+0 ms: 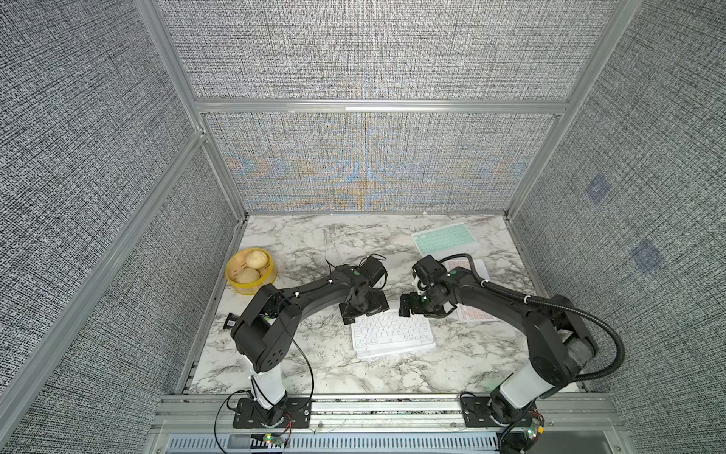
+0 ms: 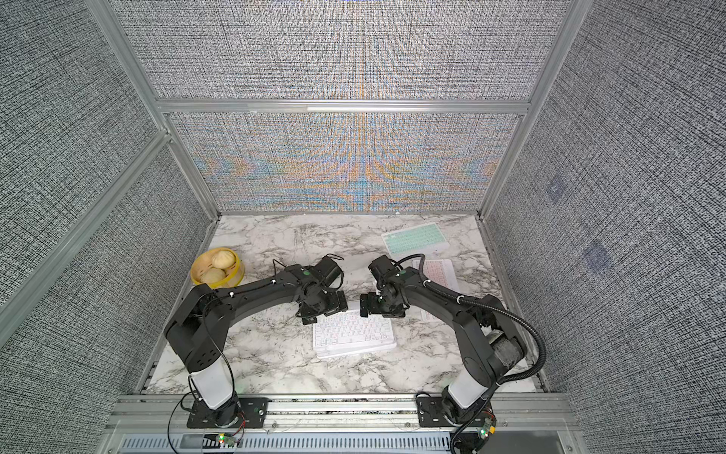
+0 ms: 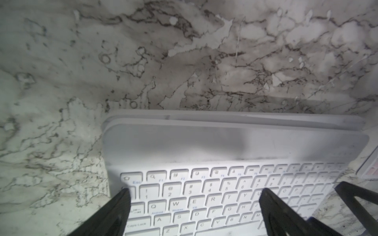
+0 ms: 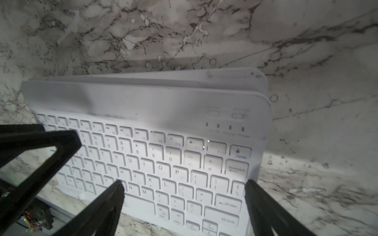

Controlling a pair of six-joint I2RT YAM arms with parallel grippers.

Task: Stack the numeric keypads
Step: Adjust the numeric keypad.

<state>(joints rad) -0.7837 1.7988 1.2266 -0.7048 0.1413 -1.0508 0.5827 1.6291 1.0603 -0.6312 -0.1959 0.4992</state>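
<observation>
Both top views are evenly lit, with moiré colouring the back wall (image 1: 365, 173). Wrist views are soft; glare bleaches the white keypad (image 3: 204, 192).

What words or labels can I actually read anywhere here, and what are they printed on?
"Esc": key on the top white keypad.
"Caps Lock": same keypad.
"Android", "Windows": same keypad, small print.
"Enter", "Shift": same keypad.
Single letters and digits also show on its keys.
Too small to read: lettering on the mint green keypad and the pink keypad.
</observation>
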